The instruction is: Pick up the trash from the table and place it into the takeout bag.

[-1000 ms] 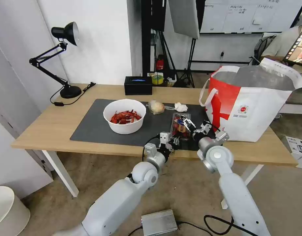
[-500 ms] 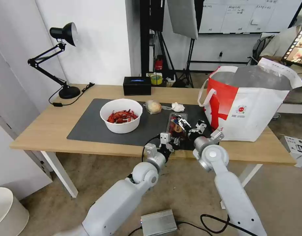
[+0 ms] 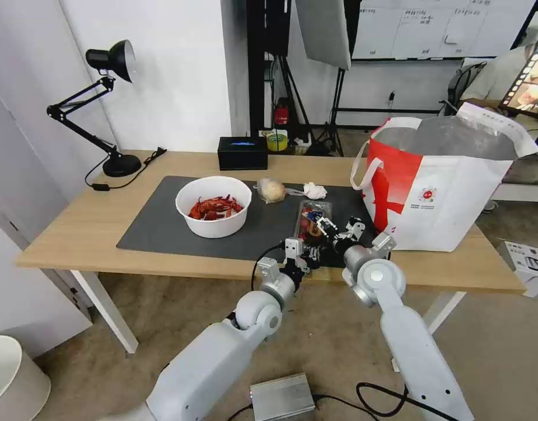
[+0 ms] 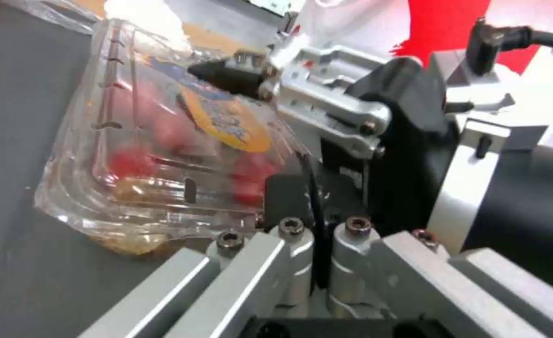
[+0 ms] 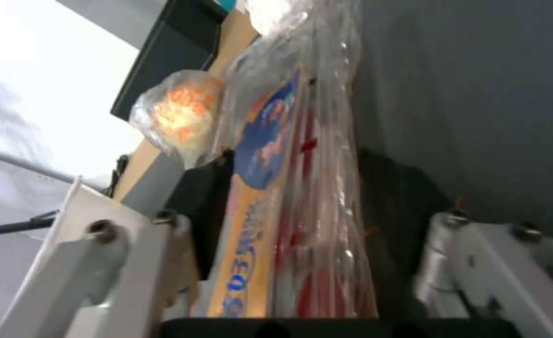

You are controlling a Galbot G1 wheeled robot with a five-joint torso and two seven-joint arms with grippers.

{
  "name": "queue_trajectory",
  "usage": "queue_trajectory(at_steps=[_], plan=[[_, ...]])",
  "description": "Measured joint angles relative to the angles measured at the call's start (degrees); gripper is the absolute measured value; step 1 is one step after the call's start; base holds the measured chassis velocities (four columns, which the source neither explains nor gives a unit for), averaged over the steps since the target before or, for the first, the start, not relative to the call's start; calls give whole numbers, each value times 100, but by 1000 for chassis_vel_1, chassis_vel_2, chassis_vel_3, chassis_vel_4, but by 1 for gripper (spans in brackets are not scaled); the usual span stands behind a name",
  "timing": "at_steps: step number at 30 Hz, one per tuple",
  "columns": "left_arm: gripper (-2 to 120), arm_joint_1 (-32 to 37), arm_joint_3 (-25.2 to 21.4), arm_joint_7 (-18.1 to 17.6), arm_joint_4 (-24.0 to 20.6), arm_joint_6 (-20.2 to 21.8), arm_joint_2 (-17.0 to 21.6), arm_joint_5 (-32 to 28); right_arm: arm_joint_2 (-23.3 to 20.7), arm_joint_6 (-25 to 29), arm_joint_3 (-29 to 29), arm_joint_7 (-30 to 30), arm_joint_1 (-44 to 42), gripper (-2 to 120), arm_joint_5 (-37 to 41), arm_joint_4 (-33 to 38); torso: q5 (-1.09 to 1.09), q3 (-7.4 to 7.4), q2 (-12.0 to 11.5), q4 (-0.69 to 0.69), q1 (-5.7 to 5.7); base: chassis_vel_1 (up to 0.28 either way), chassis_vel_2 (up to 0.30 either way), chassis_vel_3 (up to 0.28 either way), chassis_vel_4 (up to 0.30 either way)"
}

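Note:
The clear clamshell box with red bits lies on the grey mat of the table. My right gripper straddles the clamshell box with a pad against each face, closing on it. Just before the box's near end, at the table's front edge, sits my left gripper, shut with nothing in it. The white bowl of red shells stands left of the box. Behind the box lie the yellowish plastic wad and the white tissue. At the right stands the takeout bag, its mouth open.
A black desk lamp stands at the table's back left corner, its cable trailing on the wood. A small black box sits at the back edge. On the floor are a silver unit and a white carton.
The whole head picture has slid a little to the left, so the camera moved. My right gripper has moved left and down over the clamshell box; my left has hardly moved.

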Motion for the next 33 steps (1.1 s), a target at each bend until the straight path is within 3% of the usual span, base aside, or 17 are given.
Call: queue_trajectory(at_steps=[2,4,11,15,33], plan=[[0,8,-2,1,0,-1,-8,-2,2,-21,0,28,1,39,-1,-30,0,0,0,0,0,0,0,0,0],[0,9,-2,1,0,-1,-9,-2,3,-25,0,30,1,37,-1,-33,1,0,0,1,0,0,0,0,0],[0,32,-2,9,10,11,-18,-4,22,-39,-3,46,-13,8,8,-40,2,1,0,3,0,0,0,0,0],[0,32,-6,11,11,12,-21,-4,33,-34,-1,46,-12,1,11,-38,1,0,0,0,0,0,0,0,0],[0,-22,-127,-33,-275,27,102,-121,-4,206,9,66,-14,1,134,177,-1,1,-1,0,1,0,0,0,0]])
